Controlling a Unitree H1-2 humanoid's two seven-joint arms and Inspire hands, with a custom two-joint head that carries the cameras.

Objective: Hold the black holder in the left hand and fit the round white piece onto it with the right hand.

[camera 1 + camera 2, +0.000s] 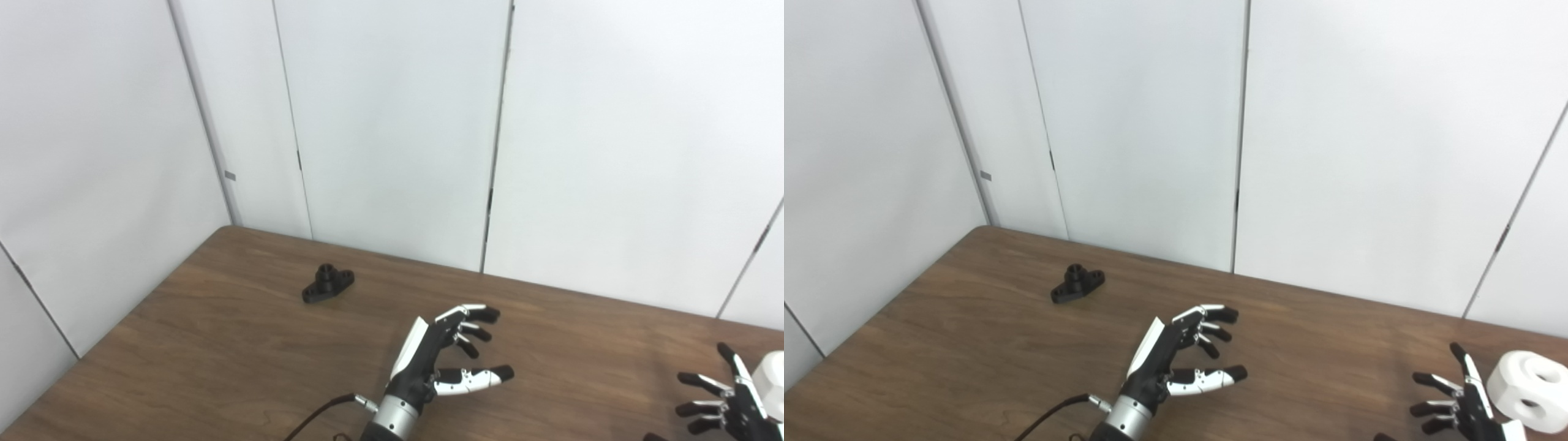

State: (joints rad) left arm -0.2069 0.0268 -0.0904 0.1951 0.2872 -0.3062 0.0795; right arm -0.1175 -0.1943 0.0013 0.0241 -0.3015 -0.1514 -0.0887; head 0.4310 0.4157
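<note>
Near the far left corner of the brown wooden tabletop (968,367) lies the small black holder (1077,283); my left hand (1176,355) hovers with fingers spread, empty, and my right hand (1458,398), also spread, is beside the round white piece (1528,389).

Count on the desk (968,343): one black holder (1077,283), upper left of centre. One round white piece (1530,390), lower right corner. Two robot hands: left robot hand (1182,355) at bottom centre, right robot hand (1461,401) at bottom right.
</note>
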